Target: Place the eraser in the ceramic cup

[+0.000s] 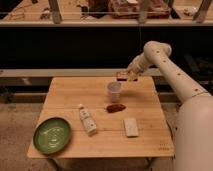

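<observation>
1. A light wooden table [70, 95] with plank seams running across its top stands on a speckled grey floor [20, 117].
2. Behind the table runs a long dark bench or counter front [75, 50], with a pale rail along its lower edge and another along the top.
3. Above that top rail is a cluttered shelf area. Its contents are too indistinct to name.
4. The white arm [170, 67] reaches in from the view's right, and the robot's bulky white body [197, 135] fills the lower right corner.
5. The gripper [129, 76] hangs over the table's far edge, its fingers clamped on the eraser [122, 76].
6. The eraser is held off the surface, a dark brown block just behind the ceramic cup [114, 92] and slightly to its right in the view. It is not inside the cup.
7. The ceramic cup stands upright near the middle of the table's far half.
8. A dark reddish-brown lump [116, 108] lies just in front of the cup.
9. A flat pale rectangle [131, 126] lies nearer the front edge, on the right.
10. A small white tube-like item [87, 120] lies slanted left of centre.
11. A green round plate [52, 135] sits at the front left corner.
</observation>
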`<state>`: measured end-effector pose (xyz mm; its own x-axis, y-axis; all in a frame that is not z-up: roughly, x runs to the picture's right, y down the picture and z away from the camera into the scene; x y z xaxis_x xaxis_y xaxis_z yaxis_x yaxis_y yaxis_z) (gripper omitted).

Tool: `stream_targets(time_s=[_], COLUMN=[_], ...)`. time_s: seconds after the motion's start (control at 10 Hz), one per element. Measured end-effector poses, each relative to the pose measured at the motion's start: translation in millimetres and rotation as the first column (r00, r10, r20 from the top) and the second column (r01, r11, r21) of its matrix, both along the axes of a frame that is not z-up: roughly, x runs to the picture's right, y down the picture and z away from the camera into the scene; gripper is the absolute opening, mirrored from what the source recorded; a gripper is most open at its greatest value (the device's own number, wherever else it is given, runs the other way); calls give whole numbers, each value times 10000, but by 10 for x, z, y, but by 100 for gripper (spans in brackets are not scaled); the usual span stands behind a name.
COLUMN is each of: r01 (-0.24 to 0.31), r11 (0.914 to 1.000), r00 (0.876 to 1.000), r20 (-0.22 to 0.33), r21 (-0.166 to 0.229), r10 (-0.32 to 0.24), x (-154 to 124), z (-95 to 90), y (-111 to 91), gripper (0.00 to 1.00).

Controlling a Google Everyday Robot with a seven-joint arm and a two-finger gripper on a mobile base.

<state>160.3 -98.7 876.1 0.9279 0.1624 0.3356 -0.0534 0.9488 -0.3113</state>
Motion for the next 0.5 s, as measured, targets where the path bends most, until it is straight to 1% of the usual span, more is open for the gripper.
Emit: stream_targets(time_s=[0.2, 0.5], r01=[-22, 70], r11=[9999, 9997], r00=[10000, 9999], r20=[-7, 95], r21=[134, 229], r10=[22, -72], x=[25, -79], z=[9, 33], y=[-5, -40], gripper=[0, 0])
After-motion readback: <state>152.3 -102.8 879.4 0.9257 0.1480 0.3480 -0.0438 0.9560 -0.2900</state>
